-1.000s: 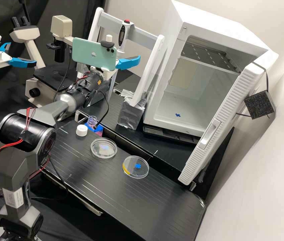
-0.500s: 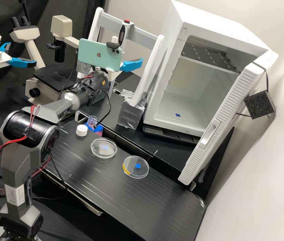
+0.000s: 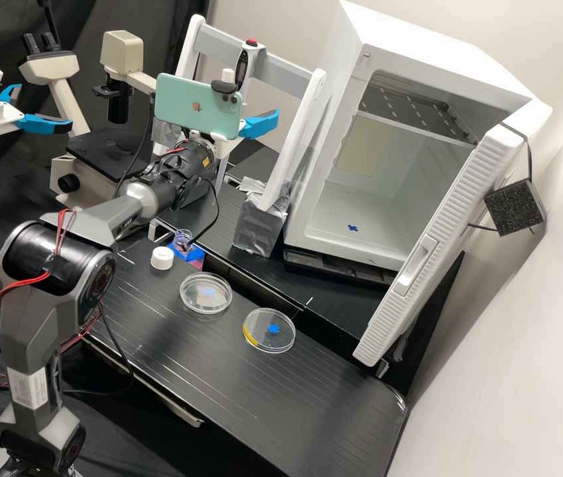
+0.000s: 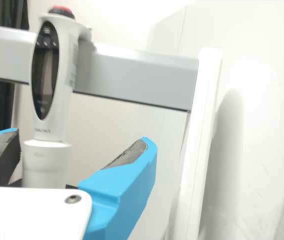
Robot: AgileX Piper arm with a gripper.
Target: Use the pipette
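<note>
At the white rack in the high view, my gripper (image 3: pixel 259 124) is partly hidden behind the green phone mounted on it. The pipette (image 3: pixel 242 69), white with a dark display and red top, hangs on the rack's grey crossbar, just beyond the phone's upper right corner. In the wrist view my gripper (image 4: pixel 76 147) is open, its blue fingers wide apart. The pipette (image 4: pixel 55 107) stands upright there; its lower body appears in the gap, closer to one finger than the other. Its lower end is hidden behind the gripper's white body.
The rack's white upright (image 3: pixel 295 142) stands beside the open white incubator (image 3: pixel 387 192). A microscope (image 3: pixel 89 165) is on the other side. On the bench (image 3: pixel 248 397) are a small clear vessel (image 3: pixel 183 238), a white cap (image 3: pixel 161 258) and two round dishes (image 3: pixel 206 301) (image 3: pixel 269 341).
Over the last second my arm and gripper have shifted rightward in the high view, mostly in the first half. Since then they have moved only slightly. The pipette has stayed on the rack.
</note>
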